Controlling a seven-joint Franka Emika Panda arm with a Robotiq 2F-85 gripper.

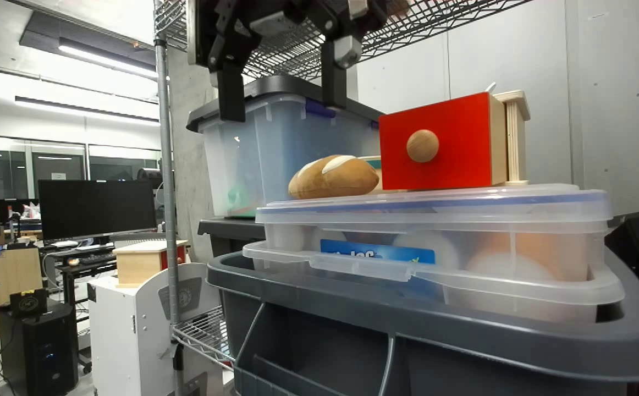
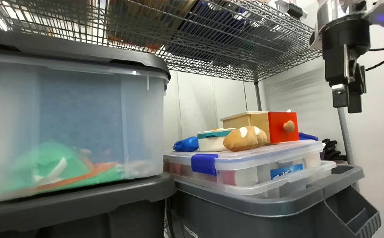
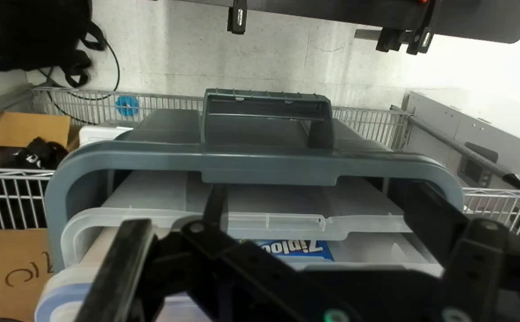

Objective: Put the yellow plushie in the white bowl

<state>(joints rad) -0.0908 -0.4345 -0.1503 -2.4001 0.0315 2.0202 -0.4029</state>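
In an exterior view, the end effector (image 1: 284, 107) hung up top, its two fingers wide apart and holding nothing. Lower down, right of the middle, a red-fronted wooden box (image 1: 451, 144) sat on a clear plastic bin (image 1: 512, 219), with tan toy bread (image 1: 335, 179) near it.

In an exterior view, a white tub (image 2: 210, 144) with a teal rim sat just below the middle, beside the bread. I could not tell where the yellow plushie was, or if that tub was the white bowl.

In the wrist view, the blurry fingers showed at the bottom, a gray bin (image 3: 269, 164) in the middle.
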